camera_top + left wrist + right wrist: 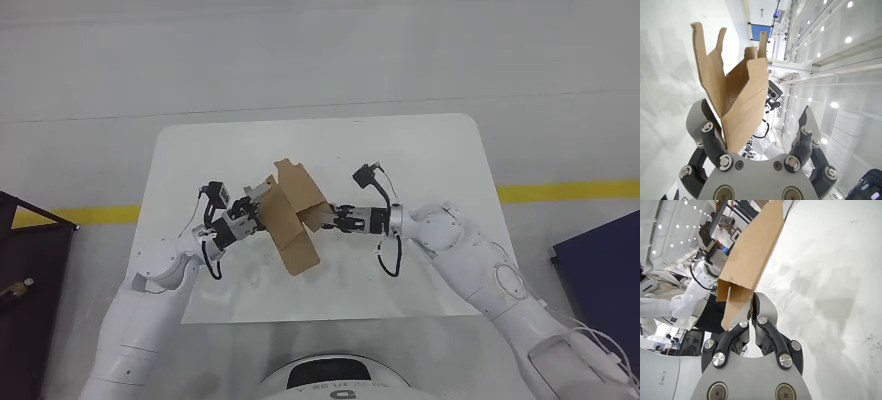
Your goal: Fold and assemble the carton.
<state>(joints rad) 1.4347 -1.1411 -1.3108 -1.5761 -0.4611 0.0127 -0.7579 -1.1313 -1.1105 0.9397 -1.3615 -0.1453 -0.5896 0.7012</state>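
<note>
The brown carton is held above the middle of the white table, partly unfolded, with its flaps sticking out. My right gripper is at the carton's right side. In the right wrist view this gripper is shut on a wall edge of the carton at its open end. My left gripper is at the carton's left side. In the left wrist view it is open, with a corner of the carton between its fingers and resting against one finger.
The table's front edge lies close below both arms, and bare tabletop surrounds the carton. On the floor, a dark rack stands off the table's left side and a blue object off its right.
</note>
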